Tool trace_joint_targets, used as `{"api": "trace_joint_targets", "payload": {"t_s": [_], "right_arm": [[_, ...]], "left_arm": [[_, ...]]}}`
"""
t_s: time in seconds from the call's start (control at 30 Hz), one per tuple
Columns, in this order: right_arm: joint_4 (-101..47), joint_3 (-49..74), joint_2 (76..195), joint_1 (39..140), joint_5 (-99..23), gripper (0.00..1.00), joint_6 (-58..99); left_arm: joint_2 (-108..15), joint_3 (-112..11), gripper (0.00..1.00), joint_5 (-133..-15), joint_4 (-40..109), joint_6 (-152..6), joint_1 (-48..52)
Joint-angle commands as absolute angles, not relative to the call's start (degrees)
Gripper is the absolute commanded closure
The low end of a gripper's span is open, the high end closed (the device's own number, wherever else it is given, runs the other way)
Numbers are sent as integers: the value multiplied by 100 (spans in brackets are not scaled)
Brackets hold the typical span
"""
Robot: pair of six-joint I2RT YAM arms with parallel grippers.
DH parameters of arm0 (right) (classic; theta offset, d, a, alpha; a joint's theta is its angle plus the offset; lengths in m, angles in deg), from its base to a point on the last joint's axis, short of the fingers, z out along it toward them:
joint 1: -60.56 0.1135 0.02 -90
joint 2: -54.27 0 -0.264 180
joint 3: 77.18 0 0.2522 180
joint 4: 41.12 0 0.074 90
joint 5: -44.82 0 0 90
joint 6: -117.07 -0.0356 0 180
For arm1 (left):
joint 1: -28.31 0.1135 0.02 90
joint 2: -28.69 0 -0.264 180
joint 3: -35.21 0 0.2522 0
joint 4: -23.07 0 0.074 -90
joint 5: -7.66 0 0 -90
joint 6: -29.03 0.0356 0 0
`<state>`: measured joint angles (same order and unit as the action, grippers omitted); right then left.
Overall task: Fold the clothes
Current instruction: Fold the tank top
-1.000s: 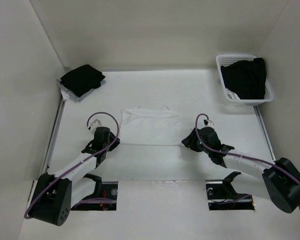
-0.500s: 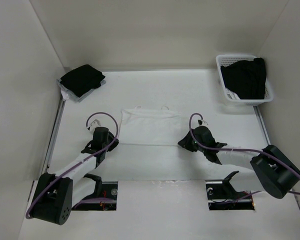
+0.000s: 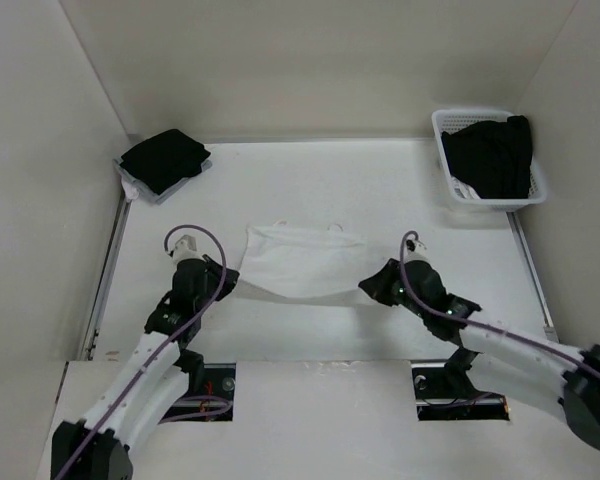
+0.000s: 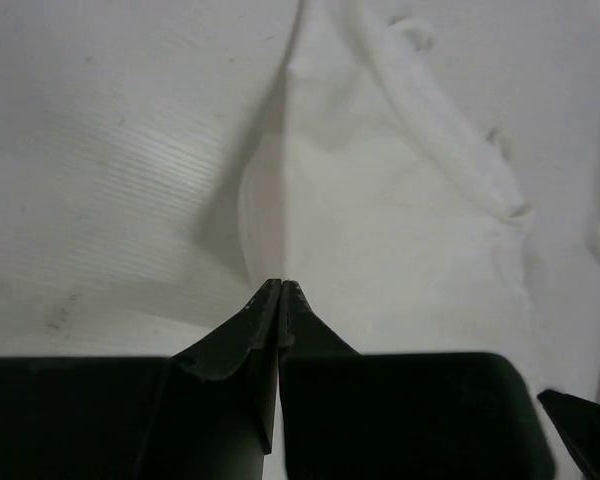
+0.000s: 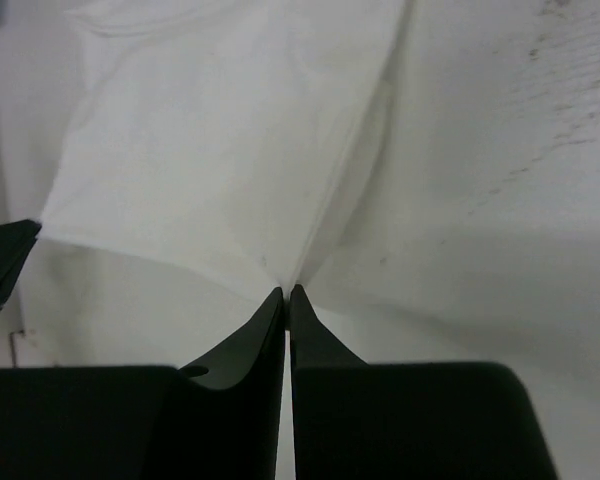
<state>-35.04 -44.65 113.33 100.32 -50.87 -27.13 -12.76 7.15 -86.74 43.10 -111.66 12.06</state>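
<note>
Where the left jaws meet in the left wrist view, their dark fingertips [image 4: 264,306] are pressed together on a thin fold of the white garment [image 3: 298,262], pinching its near left corner, and the cloth rises in a sharp crease straight out of the pinch. The right jaws are likewise pressed together in the right wrist view, fingertips [image 5: 274,312] nipping the near right corner, with several creases fanning out of that point across the fabric. From above, the near hem runs in a shallow sagging curve between the two pinches, with a soft shadow under it, while the far part of the garment lies flat on the bench [image 3: 310,180] about midway between the two arms. Its thin looped straps [image 3: 332,229] sit at the far edge, pointing away from the arms. Well apart from it, a folded black garment [image 3: 163,160] rests in the far left corner of the bench, and a white mesh basket [image 3: 446,185] holding more black clothing [image 3: 490,155] stands in the far right corner.
</note>
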Motion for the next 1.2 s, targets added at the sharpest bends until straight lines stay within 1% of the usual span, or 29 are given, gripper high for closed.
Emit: {"api": "trace_joint_targets", "payload": {"t_s": [0.0,0.1,0.2,0.27,0.33,0.4,0.47,0.53,0.57,0.67,0.73,0.77,0.87,1.0,1.07,1.17], "right_arm": [[-2091,-4234,9800,10462,-5676,94,-2707],[-307,-3567,8375,11015,-6317,94,-2742],[1004,-2750,7687,11647,-6994,94,-2874],[1621,-2231,7580,12148,-7372,94,-3032],[1904,-1905,7650,12640,-7671,94,-3181],[1940,-1772,7860,13045,-7927,93,-3235],[1774,-1833,8176,13231,-8068,93,-3174],[1362,-1982,8606,12882,-7938,93,-2903],[1029,-2104,8817,12567,-7667,93,-2692],[-524,-2727,9432,11224,-6272,94,-2111],[-1387,-3001,9933,10344,-5444,94,-1952],[-1878,-3089,10379,9792,-4997,94,-1882],[-2733,-2959,11461,9015,-4431,93,-1698],[-3271,-2196,12947,8372,-4079,93,-1504],[-3342,-1809,13449,8240,-3999,93,-1451],[-3386,-1465,13819,8196,-3981,93,-1424]], "left_arm": [[-184,-190,100,-8656,5385,-11124,1078],[556,-1033,100,-8770,6317,-11036,1025],[926,-1764,100,-8858,6942,-10983,981],[1058,-2125,100,-8858,7259,-10983,955],[1164,-2328,100,-8858,7479,-11018,954],[1208,-2364,100,-8858,7585,-11010,998],[1165,-2189,100,-8832,7542,-11018,1042],[972,-1908,100,-8832,7341,-11010,1042],[849,-1724,100,-8823,7183,-11027,1042],[349,-1258,100,-8884,6490,-10992,1068],[-222,-993,100,-8832,5787,-11071,1182],[-686,-914,100,-8797,5253,-11063,1253],[-2047,-957,100,-8849,4039,-11027,1507],[-3929,-1361,100,-8753,2869,-11114,1806],[-4380,-1528,100,-8726,2551,-11212,1824],[-4698,-1713,100,-8797,2322,-11212,1842]]}}
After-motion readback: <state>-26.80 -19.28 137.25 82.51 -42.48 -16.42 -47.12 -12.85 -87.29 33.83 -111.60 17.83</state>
